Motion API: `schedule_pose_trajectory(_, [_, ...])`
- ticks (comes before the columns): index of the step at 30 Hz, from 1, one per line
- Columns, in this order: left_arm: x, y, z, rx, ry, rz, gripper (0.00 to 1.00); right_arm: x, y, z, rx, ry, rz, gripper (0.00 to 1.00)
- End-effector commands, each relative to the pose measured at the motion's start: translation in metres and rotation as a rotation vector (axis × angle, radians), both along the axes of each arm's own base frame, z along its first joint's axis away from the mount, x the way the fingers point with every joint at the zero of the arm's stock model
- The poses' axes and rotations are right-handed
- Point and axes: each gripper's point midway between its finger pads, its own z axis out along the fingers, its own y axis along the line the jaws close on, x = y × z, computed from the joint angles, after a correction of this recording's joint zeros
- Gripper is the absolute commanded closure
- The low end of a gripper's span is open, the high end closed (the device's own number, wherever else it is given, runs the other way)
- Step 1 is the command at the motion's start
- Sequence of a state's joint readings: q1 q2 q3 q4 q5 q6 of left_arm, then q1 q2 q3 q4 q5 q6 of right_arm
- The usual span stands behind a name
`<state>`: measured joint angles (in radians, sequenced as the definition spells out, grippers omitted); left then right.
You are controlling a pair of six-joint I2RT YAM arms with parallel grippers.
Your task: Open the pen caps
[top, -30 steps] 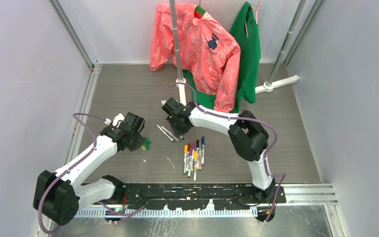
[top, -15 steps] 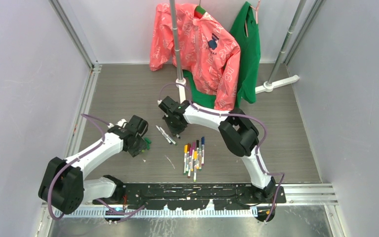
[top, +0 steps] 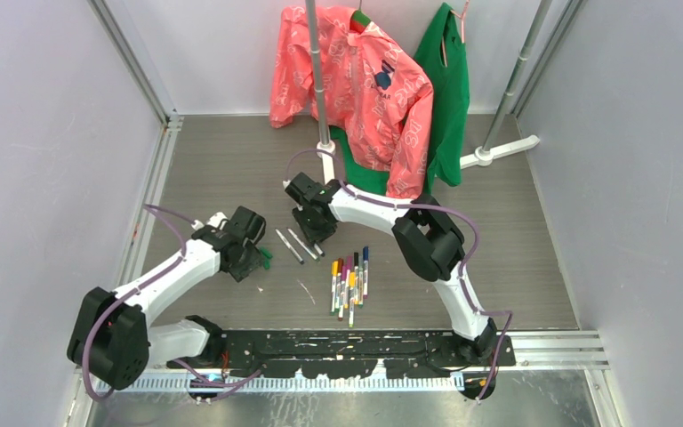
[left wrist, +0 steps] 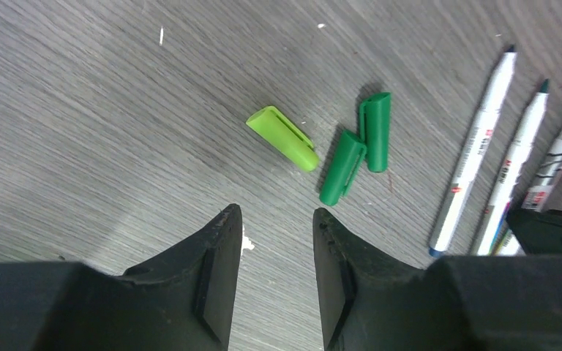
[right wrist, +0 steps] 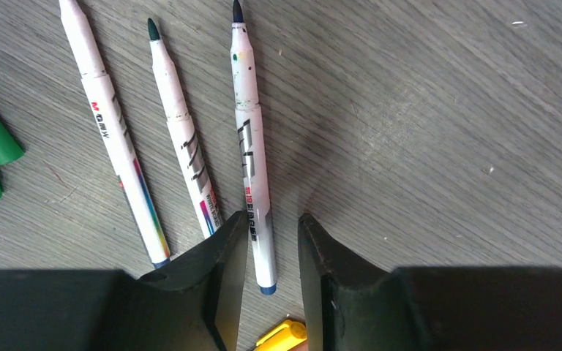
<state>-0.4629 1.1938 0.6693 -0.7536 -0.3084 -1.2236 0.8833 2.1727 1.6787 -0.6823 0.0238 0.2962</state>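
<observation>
Three uncapped pens (right wrist: 251, 153) with white barrels lie side by side on the table; they also show in the top view (top: 289, 246). My right gripper (right wrist: 271, 217) is open just above them, its jaws either side of the rightmost pen's rear end without closing on it; in the top view the right gripper (top: 316, 233) hovers over them. Three loose pen caps lie together: one light green (left wrist: 283, 137) and two dark green (left wrist: 342, 167). My left gripper (left wrist: 274, 213) is open and empty just short of them, and shows in the top view (top: 252, 262).
A bundle of several capped pens (top: 349, 280) lies right of centre, towards the front. A yellow cap end (right wrist: 282, 335) shows under my right gripper. A clothes rack pole (top: 320, 89) with a pink jacket (top: 365, 80) and a green garment (top: 449, 98) stands at the back.
My right gripper has shifted a little left over the uncapped pens. The left arm has drawn in slightly, its gripper staying by the green caps.
</observation>
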Motion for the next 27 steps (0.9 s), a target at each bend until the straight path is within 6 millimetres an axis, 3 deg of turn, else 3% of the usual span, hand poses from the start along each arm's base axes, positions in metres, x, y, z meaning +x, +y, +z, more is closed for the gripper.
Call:
schedule_pose_trajectory(1, [0.019, 0.003, 0.035, 0.001, -0.107, 0.036, 0.58, 0.008, 0.004, 0.033, 0.039, -0.064, 0.004, 0.62])
schedule_pose_trajectory(7, [0.022, 0.0, 0.053, -0.029, -0.153, 0.041, 0.56, 0.011, -0.005, 0.074, 0.088, -0.113, -0.058, 0.6])
schedule_pose_trajectory(11, [0.026, -0.004, 0.057, -0.055, -0.194, 0.029, 0.53, 0.004, -0.026, 0.09, 0.079, -0.142, -0.134, 0.57])
schedule_pose_trajectory(21, [0.032, -0.021, 0.076, -0.034, -0.27, -0.078, 0.52, -0.028, -0.099, 0.091, 0.021, -0.178, -0.384, 0.55])
schedule_pose_trajectory(27, [0.041, -0.044, 0.081, -0.048, -0.329, -0.185, 0.52, -0.053, -0.132, 0.077, 0.007, -0.168, -0.451, 0.55])
